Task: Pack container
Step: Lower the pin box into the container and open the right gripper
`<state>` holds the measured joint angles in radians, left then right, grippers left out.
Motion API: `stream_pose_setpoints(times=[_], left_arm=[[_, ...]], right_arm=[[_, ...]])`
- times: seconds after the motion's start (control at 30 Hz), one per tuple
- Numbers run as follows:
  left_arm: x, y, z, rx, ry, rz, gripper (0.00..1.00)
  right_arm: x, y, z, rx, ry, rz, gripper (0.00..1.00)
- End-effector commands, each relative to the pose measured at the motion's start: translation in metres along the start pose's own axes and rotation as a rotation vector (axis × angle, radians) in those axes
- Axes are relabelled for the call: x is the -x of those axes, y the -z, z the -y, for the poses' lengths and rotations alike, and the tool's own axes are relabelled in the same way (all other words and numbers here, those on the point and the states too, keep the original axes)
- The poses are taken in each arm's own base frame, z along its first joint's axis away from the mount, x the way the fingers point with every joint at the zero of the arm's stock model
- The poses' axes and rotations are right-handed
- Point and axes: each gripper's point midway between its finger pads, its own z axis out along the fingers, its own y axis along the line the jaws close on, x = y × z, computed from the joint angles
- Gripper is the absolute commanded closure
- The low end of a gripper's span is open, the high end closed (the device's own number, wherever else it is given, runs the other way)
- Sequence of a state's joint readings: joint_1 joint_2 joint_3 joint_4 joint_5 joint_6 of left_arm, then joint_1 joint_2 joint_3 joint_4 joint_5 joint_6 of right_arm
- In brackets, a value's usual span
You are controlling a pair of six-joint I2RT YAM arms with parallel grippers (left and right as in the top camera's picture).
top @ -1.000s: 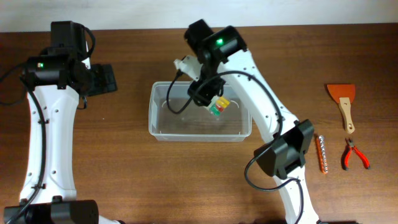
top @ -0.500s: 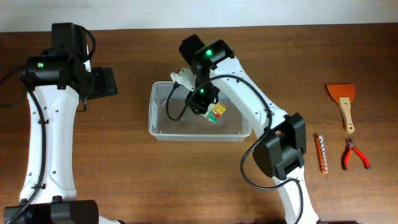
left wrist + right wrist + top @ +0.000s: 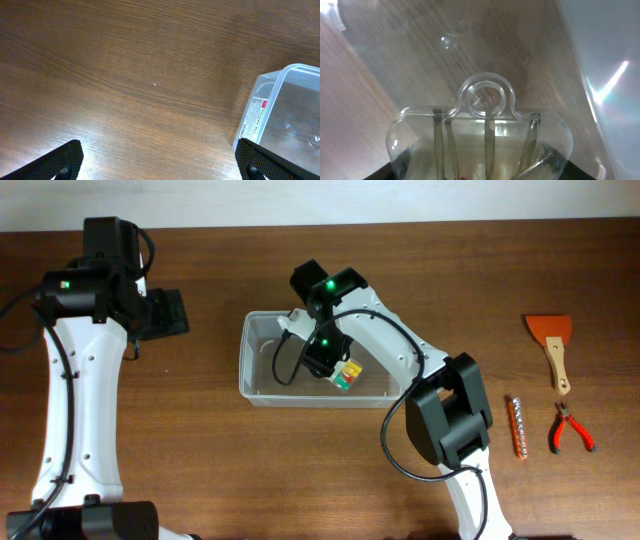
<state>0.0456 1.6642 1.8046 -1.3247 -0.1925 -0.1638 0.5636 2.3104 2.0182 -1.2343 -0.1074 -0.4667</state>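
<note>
Lower and closer to the front wall than a second ago, the right gripper (image 3: 340, 368) has carried a small clear case (image 3: 347, 374) of coloured bits down inside the container (image 3: 243, 366). The left arm has not moved.

Overhead, the container sits near the middle of the wooden table (image 3: 200, 470), long side running left to right, between the two arms. It is a clear rectangular bin with rounded corners and a rim.

The right gripper pinches the case between its fingers. In the right wrist view the case fills the lower frame, its round hang loop pointing forward over the bin's see-through floor. Whether the case already touches that floor cannot be told.

The left gripper (image 3: 172, 311) hangs over bare table well to the left of the container, fingers spread wide and empty. Its wrist view shows only wood grain and one labelled corner of the bin.

At the far right lie a scraper (image 3: 552, 345), red pliers (image 3: 570, 428) and an orange bit strip (image 3: 517, 426), all well apart from the bin.

The container looks light, thin-walled and smooth. It would probably slide on the wood if bumped, and its walls would flex under a hard squeeze. The rim looks like the stiffest place to hold it.
</note>
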Motion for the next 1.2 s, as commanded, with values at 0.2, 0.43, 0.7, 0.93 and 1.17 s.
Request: stream_pose_setpoints(times=[0.2,0.43,0.7,0.93,1.17], left_arm=[[0.001,0.006,-0.005,0.014,0.0,0.01,0.01],[0.0,0.006,-0.005,0.014,-0.001,0.007,0.01],[-0.001,0.006,-0.005,0.015,-0.001,0.004,0.01],[-0.001,0.006,-0.005,0.014,-0.001,0.004,0.01],[0.0,0.006,-0.005,0.014,-0.001,0.005,0.01]], right_arm=[[-0.002,0.001,0.011,0.003,-0.031,0.028,0.28],[-0.008,0.003,0.023,0.001,-0.072,0.03,0.27],[-0.009,0.008,0.023,0.005,-0.098,0.031,0.07],[-0.002,0.035,0.019,0.022,-0.118,0.059,0.01],[0.009,0.135,0.019,-0.044,-0.111,0.172,0.01]])
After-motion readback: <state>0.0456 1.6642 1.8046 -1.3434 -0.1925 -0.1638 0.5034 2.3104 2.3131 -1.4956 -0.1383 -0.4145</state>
